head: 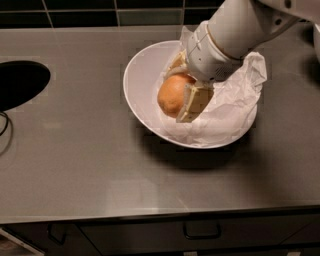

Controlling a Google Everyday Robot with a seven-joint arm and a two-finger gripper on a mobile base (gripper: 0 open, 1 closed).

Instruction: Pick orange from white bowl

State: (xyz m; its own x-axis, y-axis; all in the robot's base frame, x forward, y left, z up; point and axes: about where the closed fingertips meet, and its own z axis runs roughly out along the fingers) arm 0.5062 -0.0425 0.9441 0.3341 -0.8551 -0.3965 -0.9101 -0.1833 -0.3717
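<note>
The orange is round and smooth and hangs over the middle of the white bowl, lifted clear of the crumpled white paper that lines it. My gripper comes in from the upper right on a white arm and is shut on the orange. One cream finger shows at the orange's near right side. The other finger shows behind it at the top. The bowl sits on the grey counter.
A dark oval opening lies in the counter at the far left. A dark tiled wall runs along the back. The counter's front edge has drawers with a handle below.
</note>
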